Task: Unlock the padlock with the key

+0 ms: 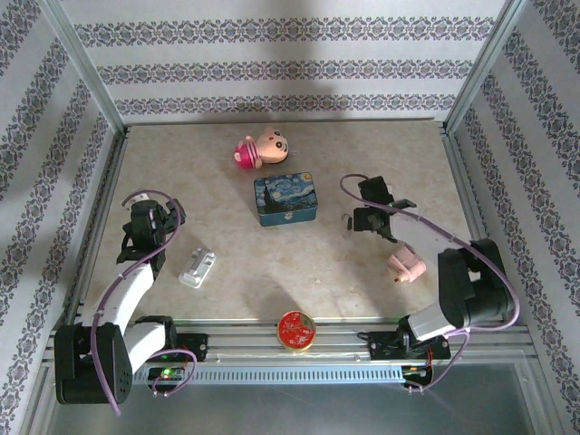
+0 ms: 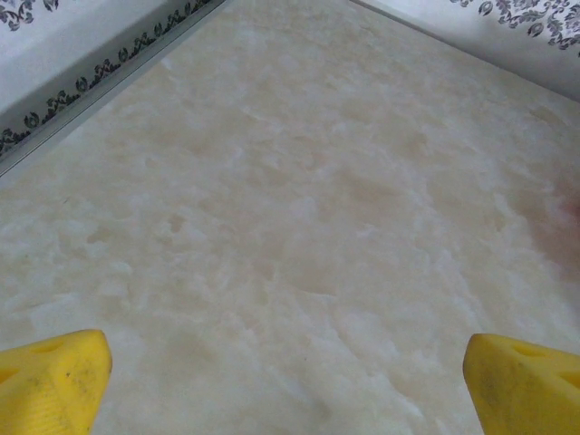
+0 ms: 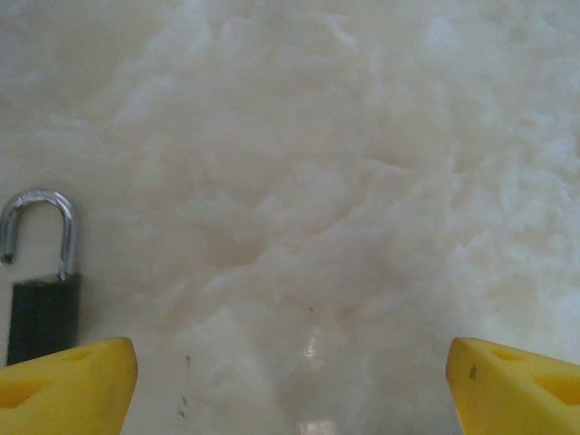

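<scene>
The padlock (image 3: 41, 304) lies flat on the marble tabletop at the left edge of the right wrist view, its black body partly hidden behind my left yellow fingertip (image 3: 63, 385). Its silvery shackle (image 3: 36, 217) curves upward, and one leg ends short of the body. From above, the padlock (image 1: 345, 220) is a speck just left of my right gripper (image 1: 365, 218). The right gripper (image 3: 290, 390) is open, with bare table between its fingers. My left gripper (image 1: 151, 213) hovers at the left side, and in its own view the left gripper (image 2: 285, 381) is open over bare table. I cannot make out the key.
A blue painted tin (image 1: 285, 199) sits mid-table with a pink plush toy (image 1: 261, 149) behind it. A small pink toy (image 1: 407, 264) lies near the right arm. A whitish-silver block (image 1: 198, 267) rests near the left arm, and a round red tin (image 1: 295, 330) sits at the front edge.
</scene>
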Robot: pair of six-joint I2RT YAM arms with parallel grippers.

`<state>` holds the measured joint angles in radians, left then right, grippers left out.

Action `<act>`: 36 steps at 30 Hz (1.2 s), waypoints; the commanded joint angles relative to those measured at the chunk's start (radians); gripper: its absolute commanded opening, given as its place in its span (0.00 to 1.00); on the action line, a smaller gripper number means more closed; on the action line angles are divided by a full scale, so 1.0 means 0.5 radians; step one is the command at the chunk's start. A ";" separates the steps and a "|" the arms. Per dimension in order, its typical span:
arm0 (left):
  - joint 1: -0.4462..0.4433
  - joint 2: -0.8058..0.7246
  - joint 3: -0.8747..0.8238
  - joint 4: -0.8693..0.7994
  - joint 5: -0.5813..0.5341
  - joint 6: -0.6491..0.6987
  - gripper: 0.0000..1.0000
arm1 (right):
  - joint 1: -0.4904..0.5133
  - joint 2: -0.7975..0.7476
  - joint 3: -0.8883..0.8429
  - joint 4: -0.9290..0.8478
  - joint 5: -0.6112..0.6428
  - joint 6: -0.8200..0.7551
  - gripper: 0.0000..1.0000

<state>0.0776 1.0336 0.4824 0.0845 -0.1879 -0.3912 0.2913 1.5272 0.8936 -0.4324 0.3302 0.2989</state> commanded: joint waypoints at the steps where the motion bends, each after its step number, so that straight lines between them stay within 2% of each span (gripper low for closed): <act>1: 0.040 -0.007 -0.026 0.113 0.023 0.056 0.99 | 0.047 0.157 0.149 -0.176 0.094 -0.056 0.88; 12: 0.063 -0.027 -0.044 0.163 0.060 0.080 0.99 | 0.202 0.448 0.417 -0.260 0.152 -0.103 0.89; 24: 0.066 0.064 -0.054 0.292 0.088 0.109 0.99 | 0.219 0.666 0.635 -0.340 0.128 -0.190 0.90; 28: 0.066 0.059 -0.068 0.374 0.183 0.178 0.99 | 0.165 0.528 0.558 -0.241 0.082 -0.158 0.90; 32: 0.066 0.030 -0.156 0.608 0.339 0.328 0.99 | 0.033 0.220 0.330 -0.005 -0.041 -0.156 0.93; 34: 0.066 0.028 -0.220 0.752 0.381 0.397 0.99 | -0.038 0.057 0.182 0.151 -0.060 -0.175 0.98; 36: 0.066 0.050 -0.274 0.877 0.406 0.466 0.99 | -0.108 -0.106 0.020 0.322 -0.061 -0.203 0.98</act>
<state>0.0940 1.0649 0.3782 0.3672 -0.0357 -0.2417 0.2699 1.5585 0.9802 -0.4023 0.3161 0.2161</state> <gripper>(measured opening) 0.993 0.981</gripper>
